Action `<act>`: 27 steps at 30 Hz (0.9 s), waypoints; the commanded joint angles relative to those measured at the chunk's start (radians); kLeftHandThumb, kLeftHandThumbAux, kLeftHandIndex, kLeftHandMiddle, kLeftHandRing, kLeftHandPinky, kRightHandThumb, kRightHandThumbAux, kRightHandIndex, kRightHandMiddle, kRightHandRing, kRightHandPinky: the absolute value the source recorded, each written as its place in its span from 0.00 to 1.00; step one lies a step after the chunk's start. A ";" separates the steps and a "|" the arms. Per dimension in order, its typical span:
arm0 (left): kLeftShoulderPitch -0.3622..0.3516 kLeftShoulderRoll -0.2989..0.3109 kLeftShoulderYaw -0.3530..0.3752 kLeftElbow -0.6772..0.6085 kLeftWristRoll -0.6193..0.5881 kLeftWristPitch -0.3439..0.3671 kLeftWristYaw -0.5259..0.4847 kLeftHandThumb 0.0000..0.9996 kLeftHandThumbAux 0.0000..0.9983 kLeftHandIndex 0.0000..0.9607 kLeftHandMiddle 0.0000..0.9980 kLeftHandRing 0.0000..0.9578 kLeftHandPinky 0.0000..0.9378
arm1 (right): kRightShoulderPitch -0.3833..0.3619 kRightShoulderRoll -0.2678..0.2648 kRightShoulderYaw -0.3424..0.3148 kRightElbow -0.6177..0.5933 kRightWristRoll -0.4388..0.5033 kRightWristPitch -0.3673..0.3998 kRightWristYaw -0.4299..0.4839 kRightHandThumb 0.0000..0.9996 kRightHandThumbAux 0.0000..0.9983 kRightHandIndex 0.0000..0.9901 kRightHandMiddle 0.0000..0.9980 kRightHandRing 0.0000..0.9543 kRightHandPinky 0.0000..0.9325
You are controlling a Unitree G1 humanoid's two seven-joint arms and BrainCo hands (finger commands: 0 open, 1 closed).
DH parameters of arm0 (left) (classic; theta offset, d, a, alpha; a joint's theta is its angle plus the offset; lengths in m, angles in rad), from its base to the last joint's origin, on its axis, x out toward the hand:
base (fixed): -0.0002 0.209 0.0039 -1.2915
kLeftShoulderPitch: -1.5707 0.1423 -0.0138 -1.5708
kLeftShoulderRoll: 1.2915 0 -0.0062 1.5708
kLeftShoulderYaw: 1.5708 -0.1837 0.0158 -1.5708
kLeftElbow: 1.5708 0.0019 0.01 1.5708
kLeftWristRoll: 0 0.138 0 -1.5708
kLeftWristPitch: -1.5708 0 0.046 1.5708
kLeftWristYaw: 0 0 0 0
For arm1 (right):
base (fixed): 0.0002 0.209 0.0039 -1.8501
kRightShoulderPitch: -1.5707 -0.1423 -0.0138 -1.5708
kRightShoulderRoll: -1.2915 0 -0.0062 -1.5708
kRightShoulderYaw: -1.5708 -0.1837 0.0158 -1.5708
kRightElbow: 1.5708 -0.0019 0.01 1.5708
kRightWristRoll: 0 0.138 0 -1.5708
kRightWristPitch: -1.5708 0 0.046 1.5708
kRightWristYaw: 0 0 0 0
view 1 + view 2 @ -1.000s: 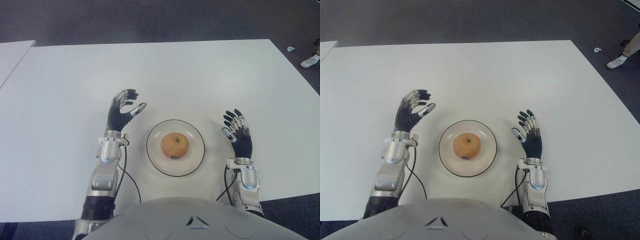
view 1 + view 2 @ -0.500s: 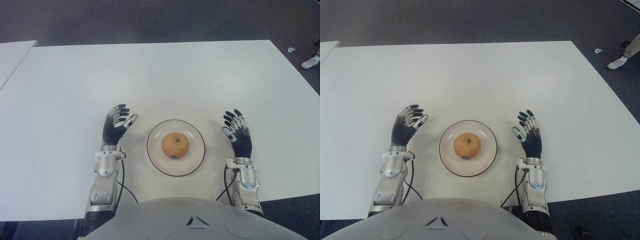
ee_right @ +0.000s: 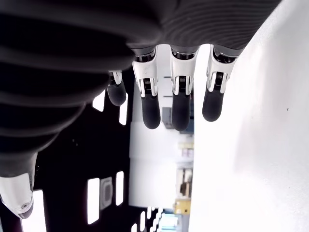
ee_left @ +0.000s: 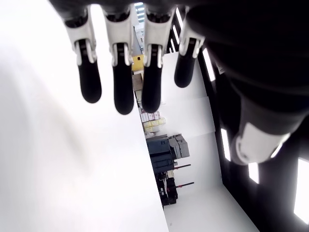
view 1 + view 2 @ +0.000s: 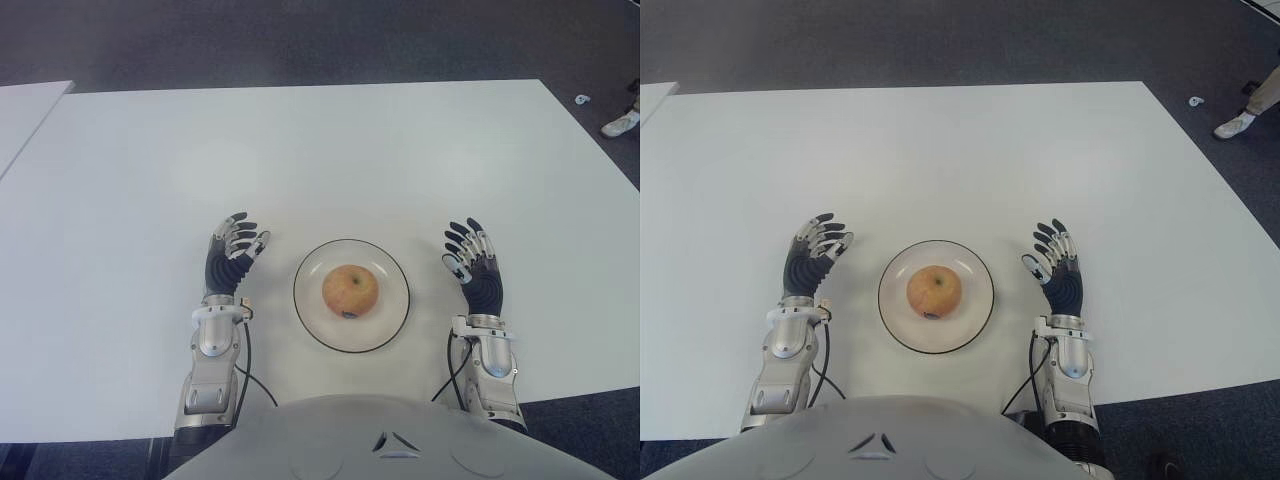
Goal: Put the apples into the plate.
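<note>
1 apple (image 5: 349, 290) in middle of white plate (image 5: 390, 325), near front edge of white worktop (image 5: 320, 150). Left robot hand (image 5: 228, 262) just left of plate, fingers spread, holding nothing. Right robot hand (image 5: 474, 266) just right of plate, fingers extended, empty.

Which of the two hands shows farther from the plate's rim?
The left hand: a wider strip of bare table separates it from the plate than separates the right hand. Both are open, holding nothing.
</note>
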 commanded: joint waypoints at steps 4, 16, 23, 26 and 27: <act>0.039 -0.033 -0.010 0.005 -0.005 0.009 0.027 0.29 0.67 0.25 0.34 0.37 0.37 | 0.066 0.022 0.011 0.161 -0.023 0.026 -0.002 0.34 0.58 0.11 0.23 0.24 0.27; 0.066 -0.068 -0.024 0.076 -0.056 -0.151 0.031 0.25 0.68 0.28 0.34 0.34 0.32 | 0.069 0.023 0.009 0.148 0.002 0.033 0.019 0.32 0.57 0.11 0.22 0.23 0.23; 0.058 -0.072 -0.024 0.137 -0.046 -0.240 0.062 0.26 0.69 0.31 0.36 0.35 0.35 | 0.071 0.017 0.007 0.149 -0.004 0.035 0.021 0.32 0.56 0.10 0.22 0.23 0.24; 0.053 -0.071 -0.025 0.156 -0.041 -0.253 0.072 0.27 0.69 0.32 0.37 0.36 0.36 | 0.071 0.017 0.007 0.150 -0.008 0.031 0.019 0.33 0.56 0.10 0.22 0.23 0.25; 0.052 -0.070 -0.026 0.160 -0.039 -0.256 0.075 0.27 0.69 0.32 0.37 0.36 0.36 | 0.072 0.018 0.007 0.150 -0.008 0.029 0.018 0.33 0.57 0.10 0.22 0.23 0.25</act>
